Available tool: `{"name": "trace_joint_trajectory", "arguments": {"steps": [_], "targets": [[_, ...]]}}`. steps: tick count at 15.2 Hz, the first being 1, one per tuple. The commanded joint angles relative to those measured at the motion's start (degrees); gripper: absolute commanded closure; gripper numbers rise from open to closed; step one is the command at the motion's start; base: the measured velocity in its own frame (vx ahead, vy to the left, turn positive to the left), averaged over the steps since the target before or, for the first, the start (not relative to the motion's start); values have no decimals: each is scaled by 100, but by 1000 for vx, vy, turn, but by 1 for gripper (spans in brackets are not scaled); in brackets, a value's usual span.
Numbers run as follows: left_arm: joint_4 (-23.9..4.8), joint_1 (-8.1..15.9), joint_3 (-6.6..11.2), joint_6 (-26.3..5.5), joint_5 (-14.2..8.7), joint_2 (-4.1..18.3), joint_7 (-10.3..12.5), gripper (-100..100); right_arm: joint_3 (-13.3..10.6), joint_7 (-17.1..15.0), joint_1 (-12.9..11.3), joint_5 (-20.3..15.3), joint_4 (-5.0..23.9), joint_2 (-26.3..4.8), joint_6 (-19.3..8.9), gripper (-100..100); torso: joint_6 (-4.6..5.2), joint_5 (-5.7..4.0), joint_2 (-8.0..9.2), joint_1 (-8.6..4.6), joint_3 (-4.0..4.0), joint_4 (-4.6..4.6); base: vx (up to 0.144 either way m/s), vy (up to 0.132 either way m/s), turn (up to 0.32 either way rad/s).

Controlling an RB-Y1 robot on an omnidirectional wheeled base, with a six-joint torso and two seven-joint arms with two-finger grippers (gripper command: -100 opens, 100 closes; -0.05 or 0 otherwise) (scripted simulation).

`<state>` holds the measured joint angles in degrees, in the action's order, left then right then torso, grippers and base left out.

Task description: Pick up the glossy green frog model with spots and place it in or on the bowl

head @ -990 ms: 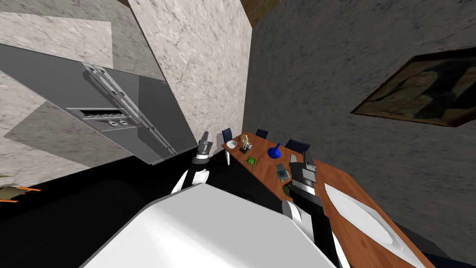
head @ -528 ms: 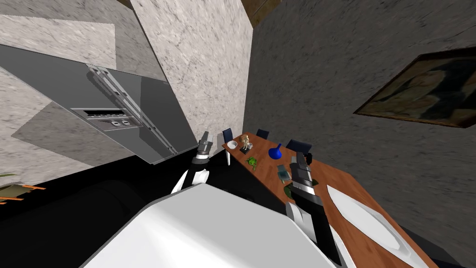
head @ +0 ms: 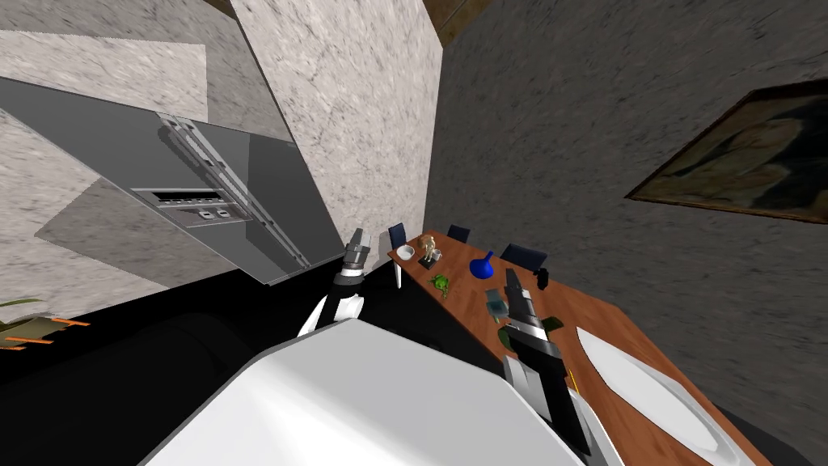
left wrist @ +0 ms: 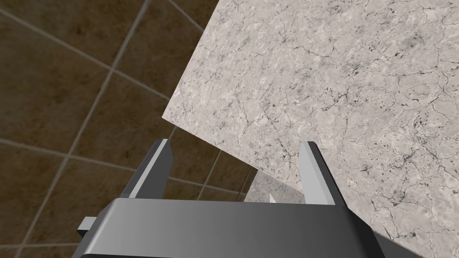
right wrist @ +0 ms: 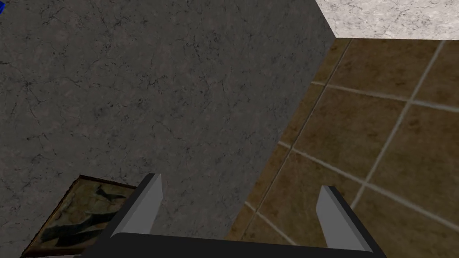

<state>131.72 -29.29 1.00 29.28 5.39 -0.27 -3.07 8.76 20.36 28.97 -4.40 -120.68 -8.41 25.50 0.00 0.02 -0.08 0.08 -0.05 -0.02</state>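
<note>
Head view: the glossy green frog model [head: 441, 283] sits on the long brown wooden surface [head: 598, 324], close to the edge nearest me. It is apart from the small white bowl [head: 405, 252] at the far end, and a blue round-bellied vase [head: 482, 265] stands just beyond it.

I judge this to be the approach step, with nothing grasped yet. The right pincer [head: 510, 275] hangs over the surface near the vase. In its wrist view the right pincer [right wrist: 240, 210] is spread wide and empty, aimed away from the surface. The left pincer [head: 360, 236] is raised off the surface's end, and its wrist view shows it [left wrist: 235, 170] wide and empty too.

The next move calls for tipping a pincer down towards the frog and bringing it across, without clipping the vase.

The frog is too small to make out its spots or which way it faces. I cannot see into the bowl. A dark green thing [head: 503, 333] is partly hidden behind the right forearm, and the large white plate [head: 647, 388] is cut off at the picture's edge.
</note>
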Motion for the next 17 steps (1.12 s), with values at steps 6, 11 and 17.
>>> {"name": "trace_joint_trajectory", "arguments": {"steps": [6,11,17], "targets": [[0,0,0,0,0,0,0,0,320,844,-120,-670,696,-96,294,-100,0,0,-1,1,-1,0,18,26,21],[0,0,0,0,0,0,0,0,432,1329,-165,-901,941,-122,398,-100,0,0,-1,2,-1,0,17,24,19],[0,0,0,0,0,0,0,0,663,2027,-263,-1378,1460,-164,620,-100,0,0,-1,3,-1,0,19,26,19]]}}
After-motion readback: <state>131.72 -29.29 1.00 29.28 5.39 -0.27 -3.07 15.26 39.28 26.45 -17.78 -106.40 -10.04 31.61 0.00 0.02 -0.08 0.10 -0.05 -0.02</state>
